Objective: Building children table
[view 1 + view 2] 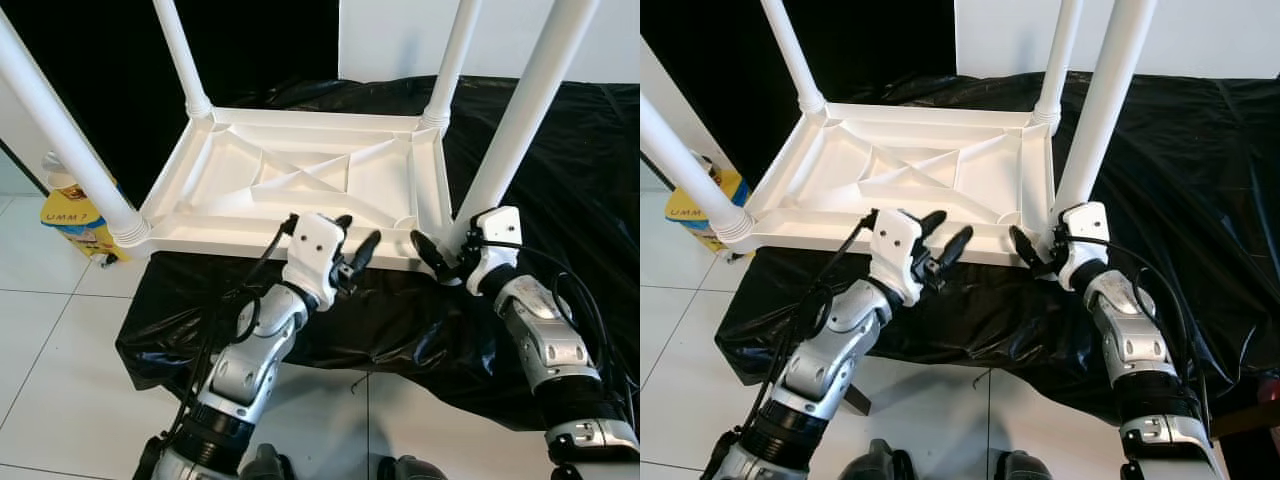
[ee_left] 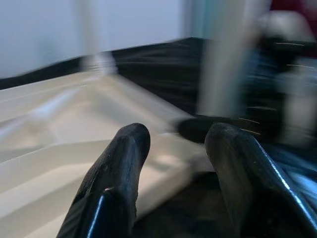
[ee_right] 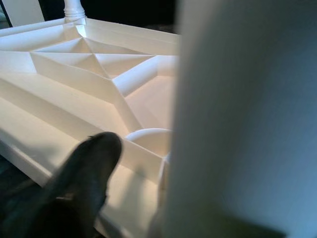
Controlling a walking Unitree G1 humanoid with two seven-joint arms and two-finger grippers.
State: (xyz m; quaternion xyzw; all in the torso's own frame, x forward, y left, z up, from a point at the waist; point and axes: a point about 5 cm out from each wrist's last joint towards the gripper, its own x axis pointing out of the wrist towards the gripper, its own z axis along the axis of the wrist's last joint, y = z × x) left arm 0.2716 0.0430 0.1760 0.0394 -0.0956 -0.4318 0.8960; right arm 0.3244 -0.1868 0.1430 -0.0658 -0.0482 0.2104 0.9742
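A white children's table [image 1: 300, 180] lies upside down on a black-covered surface, its four legs pointing up. My left gripper [image 1: 358, 232] hovers open just above the middle of the table's near rim, with nothing between its fingers [image 2: 119, 168]. My right gripper [image 1: 440, 247] is at the foot of the near right leg [image 1: 520, 120], open around it where it joins the corner. In the right wrist view that leg [image 3: 247, 124] is very close, and one black finger [image 3: 89, 163] lies against the rim; the other finger is hidden behind the leg.
The near left leg [image 1: 60, 140], far left leg [image 1: 180, 55] and far right leg [image 1: 455, 60] stand up around the work area. Black sheeting [image 1: 560, 130] drapes the low surface. A yellow package [image 1: 75, 215] sits on the white tiled floor [image 1: 60, 350] at left.
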